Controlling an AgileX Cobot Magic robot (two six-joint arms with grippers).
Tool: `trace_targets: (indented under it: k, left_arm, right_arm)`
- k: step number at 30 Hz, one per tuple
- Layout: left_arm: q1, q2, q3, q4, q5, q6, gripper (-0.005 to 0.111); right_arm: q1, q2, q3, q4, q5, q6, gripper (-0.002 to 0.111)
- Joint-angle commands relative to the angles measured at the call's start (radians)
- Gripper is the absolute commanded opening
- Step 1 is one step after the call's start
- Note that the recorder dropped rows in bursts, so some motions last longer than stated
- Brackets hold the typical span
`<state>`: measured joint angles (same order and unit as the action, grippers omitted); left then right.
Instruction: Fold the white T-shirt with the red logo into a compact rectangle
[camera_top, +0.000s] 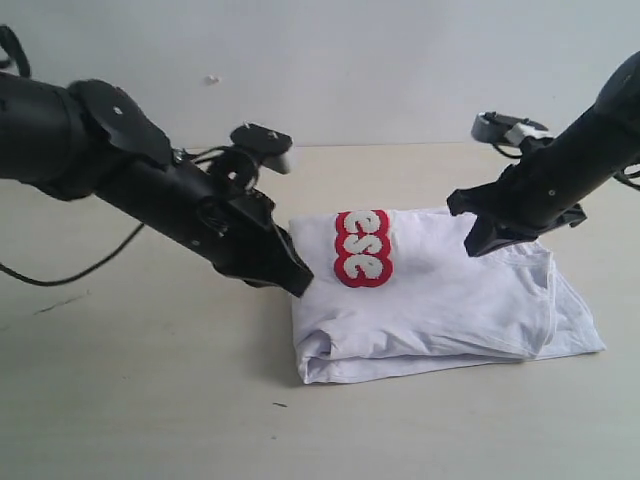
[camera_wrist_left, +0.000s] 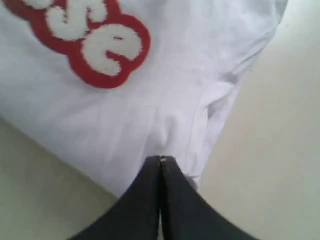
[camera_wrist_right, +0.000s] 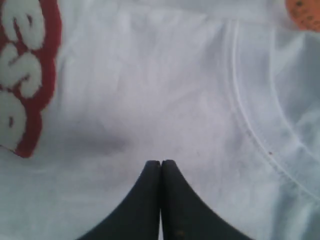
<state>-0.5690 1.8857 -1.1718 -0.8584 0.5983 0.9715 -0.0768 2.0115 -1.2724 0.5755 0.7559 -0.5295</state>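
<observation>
The white T-shirt (camera_top: 440, 300) lies folded right of centre on the surface (camera_top: 150, 380), with the red logo (camera_top: 362, 248) at its upper left. The left hand (camera_top: 298, 285), pressed together, is at its left edge. The right hand (camera_top: 477, 245), also pressed together, is over its upper right.

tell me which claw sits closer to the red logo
The left claw, right beside the red logo; the right claw is farther off, over the white T-shirt near its collar.

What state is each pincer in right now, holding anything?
Left pincer: shut, tips at the white T-shirt's edge, no cloth visibly gripped.
Right pincer: shut over the shirt, holding nothing.
</observation>
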Motion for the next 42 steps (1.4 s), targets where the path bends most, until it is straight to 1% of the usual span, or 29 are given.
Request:
trace_targets:
  k: [1,3,5,7,9,11,15,17,22,24,28,31,36,40,42]
  left_arm:
    - [-0.061,0.118,0.009,-0.057,-0.083,0.047,0.0]
    - [-0.061,0.16,0.009,-0.001,-0.029,0.034,0.0]
    - [-0.058,0.183,0.009,0.098,-0.014,-0.025,0.0]
    - [-0.058,0.185,0.009,0.167,0.0,-0.07,0.0]
    - [-0.058,0.173,0.009,0.169,0.022,-0.068,0.0]
    - [-0.058,0.153,0.009,0.172,0.039,-0.064,0.0]
    - [-0.058,0.083,0.009,0.179,0.042,-0.06,0.0]
    - [-0.058,0.034,0.009,0.18,0.029,-0.047,0.0]
    - [-0.045,-0.06,0.009,0.172,-0.014,-0.016,0.0]
    - [-0.028,-0.077,0.009,0.156,-0.014,-0.016,0.0]
    - [0.003,-0.081,0.009,0.13,-0.003,-0.022,0.0]
    - [0.013,-0.081,0.009,0.13,-0.003,-0.031,0.0]
    - [0.012,-0.081,0.009,0.128,-0.04,-0.031,0.0]
    - [0.012,-0.081,0.009,0.121,-0.055,-0.031,0.0]
    - [0.012,-0.081,0.009,0.12,-0.057,-0.031,0.0]
  right_arm:
    - [0.013,0.075,-0.001,-0.056,-0.003,0.032,0.0]
    - [0.013,0.077,-0.003,-0.054,-0.014,0.032,0.0]
    - [0.013,0.058,-0.003,-0.054,-0.028,0.032,0.0]
    - [0.013,0.038,-0.003,-0.035,-0.028,0.032,0.0]
    - [0.013,0.024,-0.003,0.0,-0.028,0.021,0.0]
    - [0.013,0.01,-0.003,0.059,-0.018,-0.031,0.0]
    - [0.02,-0.009,-0.003,0.276,0.051,-0.204,0.0]
    - [0.04,-0.009,0.001,0.345,0.074,-0.255,0.0]
    - [0.151,0.028,0.0,0.338,0.049,-0.262,0.0]
    - [0.19,0.051,0.0,0.338,-0.002,-0.262,0.0]
    - [0.231,0.092,-0.002,0.337,-0.119,-0.252,0.0]
    - [0.245,0.125,-0.002,0.325,-0.152,-0.241,0.0]
    - [0.245,0.166,-0.003,0.298,-0.133,-0.198,0.0]
    - [0.245,0.106,-0.003,0.3,-0.097,-0.204,0.0]
    - [0.245,0.052,-0.003,0.27,-0.098,-0.209,0.0]
